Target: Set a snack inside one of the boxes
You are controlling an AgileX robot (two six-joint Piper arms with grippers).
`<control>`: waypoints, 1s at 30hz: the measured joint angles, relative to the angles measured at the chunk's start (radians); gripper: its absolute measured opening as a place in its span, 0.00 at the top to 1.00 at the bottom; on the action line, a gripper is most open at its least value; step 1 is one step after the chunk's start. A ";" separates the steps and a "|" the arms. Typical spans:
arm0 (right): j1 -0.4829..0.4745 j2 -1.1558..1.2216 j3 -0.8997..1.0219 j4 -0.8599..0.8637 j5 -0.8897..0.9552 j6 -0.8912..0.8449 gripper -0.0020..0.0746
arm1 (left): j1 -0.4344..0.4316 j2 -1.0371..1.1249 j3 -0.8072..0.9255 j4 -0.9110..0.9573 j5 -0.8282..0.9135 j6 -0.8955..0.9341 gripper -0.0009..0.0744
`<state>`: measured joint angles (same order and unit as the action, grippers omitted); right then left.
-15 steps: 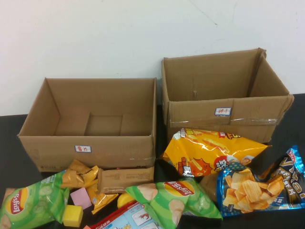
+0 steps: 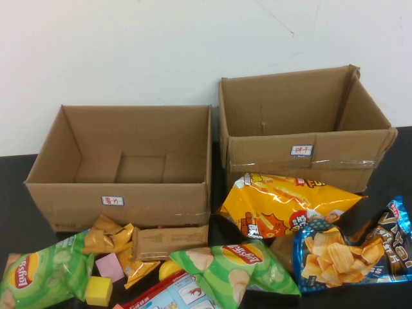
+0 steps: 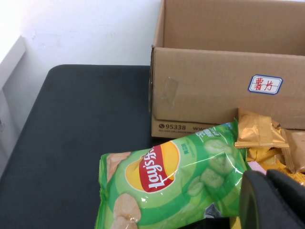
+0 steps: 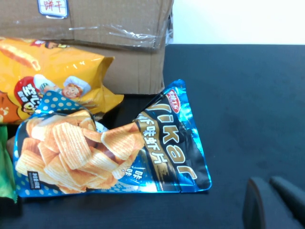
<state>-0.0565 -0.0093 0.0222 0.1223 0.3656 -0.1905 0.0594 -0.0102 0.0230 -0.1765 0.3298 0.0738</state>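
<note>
A: Tool status?

B: Neither arm shows in the high view. The left tool [image 3: 274,200] appears only in its own wrist view as a dark edge, well above the desk. It is shut. It holds nothing that I can see.

A: Right side?

B: Same. The right tool [image 4: 271,202] is a dark corner in its wrist view, over bare black desk [image 4: 238,95] just beside the blue Tikar bag [image 4: 109,148]. Not touching it. Opening: shut.

A: Where are the snacks?

B: All on the desk in front of the boxes (high view, clock from frame centre). Left box [image 2: 122,161] at 10 o'clock, right box [image 2: 302,122] at 2, both open on top, each with a small label on its front wall. Green Lay's bag [image 2: 42,273] at 8, near the left box's front. A second green Lay's bag [image 2: 238,267] at 6. Yellow-orange bag [image 2: 286,203] at 4, lying against the right box's front wall. Blue Tikar bag [image 2: 351,248] at 4–5, partly overlapping the yellow-orange one. Small gold packets [image 2: 119,241] sit at 7, just in front of the left box.

A: Anything boxed?

B: No snack is visible inside either box.
</note>
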 joint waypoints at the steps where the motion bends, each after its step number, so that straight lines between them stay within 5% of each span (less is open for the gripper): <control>1: 0.000 0.000 0.000 0.000 0.000 0.000 0.98 | 0.000 0.000 0.000 0.000 0.000 0.000 0.99; 24: 0.000 0.000 0.000 0.000 0.000 0.000 0.98 | 0.000 0.000 0.000 -0.004 0.000 -0.003 0.99; 30: 0.000 0.000 0.000 0.000 0.000 0.000 0.98 | 0.000 0.000 0.002 -0.467 -0.004 -0.162 0.99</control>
<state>-0.0565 -0.0093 0.0222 0.1223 0.3656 -0.1905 0.0594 -0.0102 0.0253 -0.6436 0.3258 -0.0880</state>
